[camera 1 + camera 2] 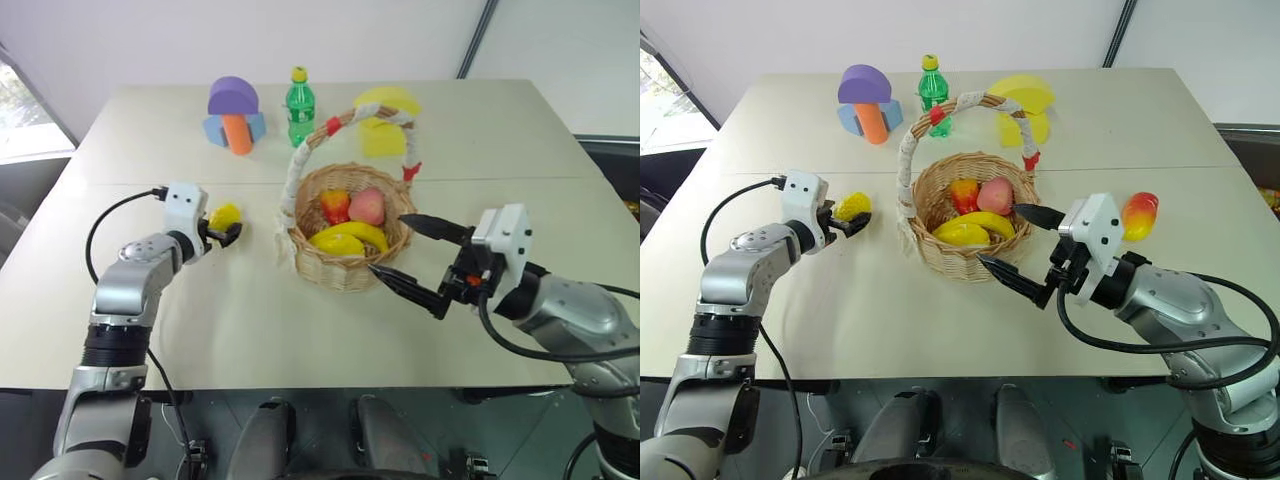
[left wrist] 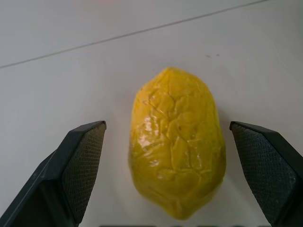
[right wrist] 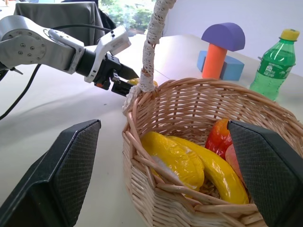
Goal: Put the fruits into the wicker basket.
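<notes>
The wicker basket [image 1: 300, 250] stands mid-table with a banana [image 1: 362, 233], a yellow fruit [image 1: 335, 243], a red-orange fruit [image 1: 335, 205] and a pink peach [image 1: 368, 206] inside. To its left a yellow lemon [image 2: 175, 142] lies on the table. My left gripper [image 1: 228, 228] is open around it, its fingers [image 2: 80, 165] on either side with a gap. My right gripper [image 1: 999, 233] is open at the basket's near right rim and holds nothing. A red-and-yellow mango [image 1: 1140, 215] lies on the table behind that wrist.
At the back of the table stand purple, orange and blue foam blocks [image 1: 235, 115], a green bottle [image 1: 300, 105] and yellow foam blocks [image 1: 385, 120]. The basket's tall handle [image 1: 300, 160] arches over its left and far side. Bare tabletop [image 1: 250, 320] lies in front.
</notes>
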Controlling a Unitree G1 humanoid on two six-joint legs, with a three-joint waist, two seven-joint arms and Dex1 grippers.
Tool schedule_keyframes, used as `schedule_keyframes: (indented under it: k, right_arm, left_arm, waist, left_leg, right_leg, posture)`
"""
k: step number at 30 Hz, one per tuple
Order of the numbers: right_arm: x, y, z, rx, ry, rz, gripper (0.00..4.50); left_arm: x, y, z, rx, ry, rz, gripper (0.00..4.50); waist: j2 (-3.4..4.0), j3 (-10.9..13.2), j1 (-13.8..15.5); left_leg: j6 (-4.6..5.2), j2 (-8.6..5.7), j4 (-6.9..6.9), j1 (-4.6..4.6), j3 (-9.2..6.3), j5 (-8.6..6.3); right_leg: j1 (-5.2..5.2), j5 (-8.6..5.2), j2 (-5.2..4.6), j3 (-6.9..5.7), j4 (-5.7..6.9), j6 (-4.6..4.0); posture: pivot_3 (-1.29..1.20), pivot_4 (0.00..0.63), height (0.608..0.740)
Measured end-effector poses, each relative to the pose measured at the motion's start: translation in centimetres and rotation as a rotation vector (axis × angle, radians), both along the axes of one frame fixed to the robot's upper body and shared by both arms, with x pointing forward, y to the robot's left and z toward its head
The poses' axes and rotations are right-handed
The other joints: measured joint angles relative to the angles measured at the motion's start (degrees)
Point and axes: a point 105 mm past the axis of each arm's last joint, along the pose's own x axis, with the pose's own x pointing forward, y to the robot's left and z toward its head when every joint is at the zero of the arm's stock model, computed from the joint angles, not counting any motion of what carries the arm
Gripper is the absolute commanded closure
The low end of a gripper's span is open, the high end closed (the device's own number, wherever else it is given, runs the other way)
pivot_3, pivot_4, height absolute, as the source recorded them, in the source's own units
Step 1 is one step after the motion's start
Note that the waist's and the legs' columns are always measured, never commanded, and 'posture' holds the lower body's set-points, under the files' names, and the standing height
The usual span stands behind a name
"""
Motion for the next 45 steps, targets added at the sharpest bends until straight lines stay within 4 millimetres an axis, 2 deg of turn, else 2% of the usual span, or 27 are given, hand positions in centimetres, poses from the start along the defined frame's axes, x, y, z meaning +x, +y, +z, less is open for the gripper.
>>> schedule_keyframes:
  k: [2,3,4,6,8,12,14,16,18,20,22,24,27,30,32,34,35,37,38,41,43,45]
  right_arm:
    - [0.1,0.0,0.0,-0.002,-0.014,-0.008,0.00]
    - [0.2,-0.1,0.0,-0.003,-0.018,-0.012,0.00]
    - [0.3,-0.2,0.0,-0.002,-0.021,-0.018,0.00]
    - [0.4,-0.2,0.0,-0.002,-0.022,-0.023,0.00]
    - [0.4,-0.1,-0.1,-0.005,-0.023,-0.022,0.00]
    - [0.4,-0.2,-0.3,-0.010,-0.025,-0.027,0.00]
    - [0.5,-0.7,-0.5,-0.016,-0.024,-0.040,0.00]
    - [1.0,-1.6,-0.6,-0.027,-0.021,-0.070,0.00]
    - [1.5,-2.3,-0.6,-0.040,-0.021,-0.089,0.00]
    - [1.9,-2.8,-0.5,-0.043,-0.029,-0.096,0.00]
    - [2.2,-3.0,-0.4,-0.045,-0.040,-0.097,0.00]
    - [2.5,-3.2,-0.5,-0.050,-0.041,-0.103,0.00]
    - [2.9,-3.4,-0.2,-0.053,-0.057,-0.116,0.00]
    - [3.1,-3.6,0.0,-0.056,-0.069,-0.129,0.00]
    - [3.1,-3.8,0.0,-0.057,-0.070,-0.145,0.00]
    - [3.2,-4.0,-0.1,-0.057,-0.068,-0.161,0.00]
    - [3.2,-4.1,-0.2,-0.055,-0.065,-0.172,0.00]
    - [3.2,-4.6,-0.3,-0.046,-0.058,-0.212,0.00]
    - [3.3,-4.8,-0.3,-0.040,-0.054,-0.230,0.00]
    - [4.1,-6.3,0.4,0.027,-0.051,-0.339,0.00]
    - [4.9,-7.8,0.4,0.034,-0.036,-0.431,0.00]
    - [5.9,-9.9,-0.5,0.030,0.006,-0.549,0.00]
  left_arm:
    - [0.1,-0.2,-0.3,-0.008,0.014,0.000,0.85]
    - [0.2,-0.2,-0.4,-0.008,0.017,0.002,1.28]
    - [0.3,-0.1,-0.4,-0.005,0.016,0.008,1.99]
    - [0.4,-0.3,-0.1,-0.012,0.003,0.008,2.61]
    - [0.5,-0.1,0.0,-0.007,-0.004,0.015,2.66]
    - [-0.4,1.6,1.3,0.010,-0.062,0.026,2.66]
    - [-2.4,2.1,2.6,-0.015,-0.123,-0.069,2.66]
    - [-4.7,1.6,4.2,-0.070,-0.169,-0.206,2.66]
    - [-7.3,0.0,6.1,-0.152,-0.181,-0.371,2.66]
    - [-9.2,-2.5,8.2,-0.211,-0.210,-0.527,2.66]
    - [-10.5,-4.8,9.5,-0.226,-0.224,-0.640,2.66]
    - [-11.2,-7.1,10.0,-0.215,-0.211,-0.725,2.66]
    - [-11.3,-11.7,9.9,-0.171,-0.206,-0.829,2.66]
    - [-10.4,-14.2,9.1,-0.070,-0.211,-0.839,2.66]
    - [-8.8,-15.4,9.1,-0.071,-0.227,-0.787,2.66]
    - [-7.6,-16.0,9.1,-0.079,-0.228,-0.736,1.62]
    - [-7.4,-16.2,9.0,-0.075,-0.226,-0.725,1.26]
    - [-7.2,-16.6,8.6,-0.086,-0.211,-0.717,0.19]
    - [-7.2,-16.8,8.4,-0.089,-0.207,-0.719,0.06]
    - [-7.1,-16.8,8.2,-0.089,-0.203,-0.726,0.06]
    - [-7.2,-16.6,8.1,-0.106,-0.205,-0.739,0.06]
    - [-7.6,-16.5,8.2,-0.131,-0.223,-0.770,0.06]
  waist:
    - [0.00,0.0,-0.1]
    - [0.00,0.0,-0.1]
    - [0.00,0.0,-0.1]
    - [0.00,0.0,0.0]
    - [-0.01,0.0,0.0]
    - [-0.01,0.0,-0.3]
    - [-0.02,0.0,-0.5]
    - [-0.01,0.0,-0.1]
    - [-0.02,0.0,0.2]
    - [-0.02,0.0,0.8]
    - [-0.02,0.0,1.1]
    - [-0.03,0.0,1.2]
    - [-0.03,0.0,1.3]
    - [-0.04,0.0,1.0]
    - [-0.05,0.0,0.9]
    - [-0.05,0.0,0.7]
    - [-0.05,0.0,0.6]
    - [-0.05,0.0,0.5]
    - [-0.05,0.0,0.5]
    - [-0.04,0.0,0.1]
    - [-0.04,0.0,-0.1]
    - [-0.04,0.0,0.0]
  left_leg:
    - [-0.01,0.00,0.00,0.00,0.00,0.00]
    - [-0.01,0.00,0.00,0.00,0.00,0.00]
    - [-0.01,0.00,0.00,0.00,0.00,0.00]
    - [-0.01,0.00,0.00,0.00,-0.01,0.00]
    - [-0.01,0.00,0.00,0.00,-0.01,0.00]
    - [-0.01,0.03,-0.02,0.00,0.00,0.00]
    - [-0.02,0.06,-0.05,-0.01,0.01,0.01]
    - [-0.03,0.06,-0.06,-0.03,0.02,0.01]
    - [-0.03,0.04,-0.04,-0.04,-0.02,0.01]
    - [-0.03,0.01,0.02,-0.03,-0.03,0.00]
    - [-0.02,-0.01,0.03,-0.01,-0.02,0.00]
    - [-0.01,-0.02,0.03,-0.02,-0.02,0.00]
    - [0.01,-0.04,0.03,-0.02,-0.04,-0.01]
    - [0.02,-0.01,0.02,0.00,0.00,-0.01]
    - [0.02,0.03,0.02,0.00,0.00,0.00]
    - [0.02,0.04,0.02,0.00,0.00,0.00]
    - [0.02,0.05,0.02,0.00,0.00,0.00]
    - [0.02,0.05,0.02,0.00,0.00,0.00]
    - [0.02,0.04,0.03,-0.01,0.00,0.00]
    - [-0.01,0.02,0.03,0.00,0.00,0.01]
    - [-0.01,0.03,0.03,0.01,0.00,0.02]
    - [-0.02,0.03,0.03,0.01,0.00,0.02]
  right_leg:
    - [-0.01,0.00,0.01,0.00,0.00,0.00]
    - [-0.01,0.00,0.01,0.00,0.00,0.00]
    - [-0.01,0.00,0.01,0.00,0.01,0.00]
    - [-0.01,0.00,0.00,0.00,0.01,0.00]
    - [-0.01,0.00,0.00,0.00,0.01,0.00]
    - [-0.07,0.00,0.02,0.03,0.01,0.00]
    - [-0.10,0.00,0.01,0.05,0.01,-0.01]
    - [-0.08,-0.01,-0.05,0.03,-0.04,-0.02]
    - [0.03,-0.01,-0.15,-0.04,-0.10,-0.02]
    - [0.13,0.00,-0.22,-0.11,-0.14,-0.02]
    - [0.16,0.00,-0.21,-0.11,-0.18,-0.01]
    - [0.15,0.00,-0.16,-0.12,-0.18,0.00]
    - [0.16,0.00,-0.09,-0.12,-0.18,0.00]
    - [0.13,0.01,0.02,-0.06,-0.17,0.00]
    - [0.11,0.00,0.08,-0.06,-0.16,0.00]
    - [0.11,0.00,0.11,-0.06,-0.14,0.00]
    - [0.10,0.00,0.11,-0.06,-0.14,0.00]
    - [0.09,0.00,0.10,-0.04,-0.13,0.00]
    - [0.09,0.00,0.10,-0.04,-0.13,0.00]
    - [0.10,0.00,0.08,-0.01,-0.10,0.00]
    - [0.10,0.00,0.08,-0.02,-0.10,0.00]
    - [0.10,0.00,0.08,-0.02,-0.09,0.00]
  posture:
    - [0.00,0.150,0.740]
    - [0.00,0.150,0.740]
    - [0.00,0.150,0.740]
    - [0.00,0.150,0.740]
    - [0.00,0.150,0.740]
    - [0.00,0.150,0.740]
    - [0.00,0.150,0.740]
    - [0.00,0.150,0.740]
    - [0.00,0.150,0.740]
    - [0.00,0.150,0.740]
    - [0.00,0.150,0.740]
    - [0.00,0.150,0.740]
    - [0.00,0.150,0.740]
    - [0.00,0.150,0.740]
    - [0.00,0.150,0.740]
    - [0.00,0.150,0.740]
    - [0.00,0.150,0.740]
    - [0.00,0.150,0.740]
    - [0.00,0.150,0.740]
    - [0.00,0.150,0.740]
    - [0.00,0.150,0.740]
    - [0.00,0.150,0.740]
